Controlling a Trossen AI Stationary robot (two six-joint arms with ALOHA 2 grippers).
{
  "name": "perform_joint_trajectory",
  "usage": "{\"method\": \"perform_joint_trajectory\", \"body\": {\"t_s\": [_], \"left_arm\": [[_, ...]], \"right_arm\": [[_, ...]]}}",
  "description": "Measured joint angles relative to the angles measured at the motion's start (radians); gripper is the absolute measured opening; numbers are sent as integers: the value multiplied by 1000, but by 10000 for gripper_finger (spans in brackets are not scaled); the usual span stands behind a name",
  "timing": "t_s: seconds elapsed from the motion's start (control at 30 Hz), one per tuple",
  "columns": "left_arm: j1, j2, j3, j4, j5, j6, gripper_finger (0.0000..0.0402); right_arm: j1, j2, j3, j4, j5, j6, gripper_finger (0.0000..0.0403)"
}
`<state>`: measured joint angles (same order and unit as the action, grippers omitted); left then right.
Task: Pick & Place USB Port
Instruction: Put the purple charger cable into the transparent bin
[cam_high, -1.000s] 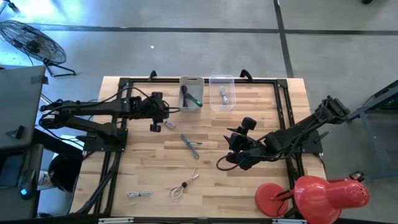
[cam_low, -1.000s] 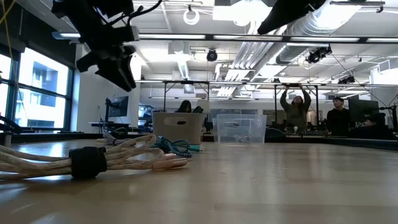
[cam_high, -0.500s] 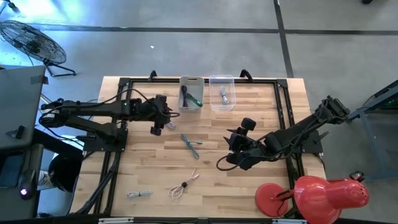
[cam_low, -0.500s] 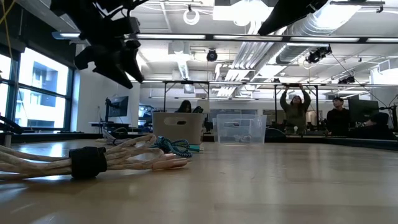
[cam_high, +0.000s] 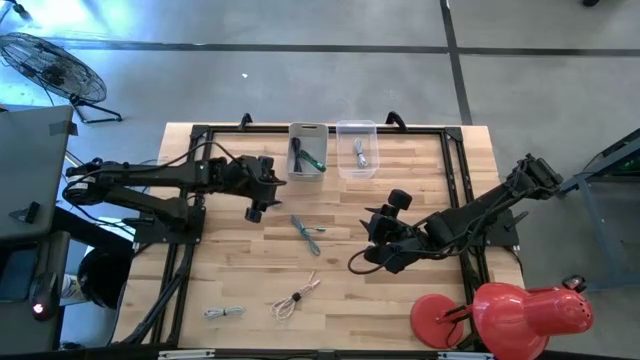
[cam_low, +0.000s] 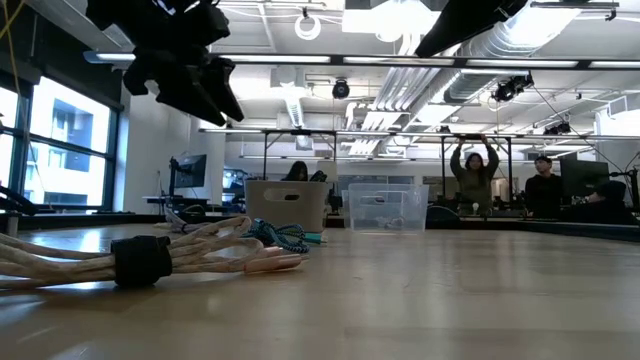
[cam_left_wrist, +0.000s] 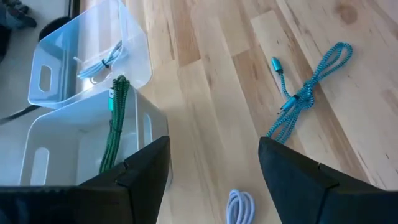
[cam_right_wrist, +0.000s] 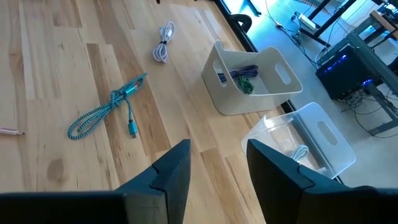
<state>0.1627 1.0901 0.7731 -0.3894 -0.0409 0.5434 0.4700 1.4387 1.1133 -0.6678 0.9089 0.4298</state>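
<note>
The teal braided USB cable (cam_high: 307, 229) lies folded on the bare table (cam_high: 400, 300) near the frame's centre. The left gripper (cam_high: 254, 213) hovers up-left of it, fingers spread wide, empty. The right gripper (cam_high: 373, 240), centre-right, fingers parted, holds nothing.

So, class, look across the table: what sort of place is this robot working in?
Probably an open-plan lab or workshop: exposed ceiling ducts, metal test frames behind the wooden table, and people at workstations in the background.
</note>
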Motion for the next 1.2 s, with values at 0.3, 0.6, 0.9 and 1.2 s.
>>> {"method": "perform_joint_trajectory", "body": {"t_s": [0.3,0.6,0.9,1.2], "left_arm": [[0,0,0,-1,18,1,241],[0,0,0,53,6,6,241],[0,0,0,57,5,1,241],[0,19,0,52,32,-30,241]], "right_arm": [[0,0,0,-5,0,4,149],[0,0,0,-13,0,12,149],[0,0,0,-17,0,16,149],[0,0,0,-21,0,16,149]]}}
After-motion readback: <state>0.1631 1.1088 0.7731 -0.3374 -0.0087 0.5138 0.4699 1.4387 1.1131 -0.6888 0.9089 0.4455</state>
